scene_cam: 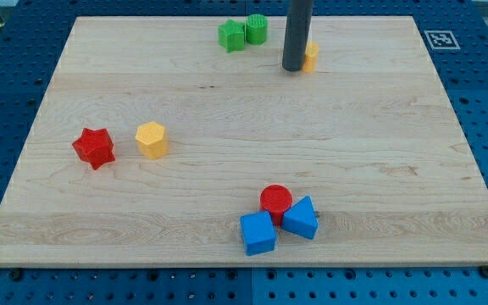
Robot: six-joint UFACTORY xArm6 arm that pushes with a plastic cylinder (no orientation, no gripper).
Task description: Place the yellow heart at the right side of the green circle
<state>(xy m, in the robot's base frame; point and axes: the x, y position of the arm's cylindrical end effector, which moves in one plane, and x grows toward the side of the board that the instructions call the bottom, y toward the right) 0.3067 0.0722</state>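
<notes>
The yellow heart [311, 56] lies near the view's top, right of centre, mostly hidden behind my rod. My tip [293, 68] sits at its left side, touching or almost touching it. The green circle [256, 29] stands at the view's top edge of the board, up and to the left of the heart, with a gap between them. A green star-shaped block [232, 36] touches the circle's left side.
A yellow hexagon [152, 140] and a red star [93, 147] lie at the view's left. A red cylinder [275, 200], a blue cube [257, 233] and another blue block [301, 219] cluster at the view's bottom. A fiducial tag [438, 39] marks the top right corner.
</notes>
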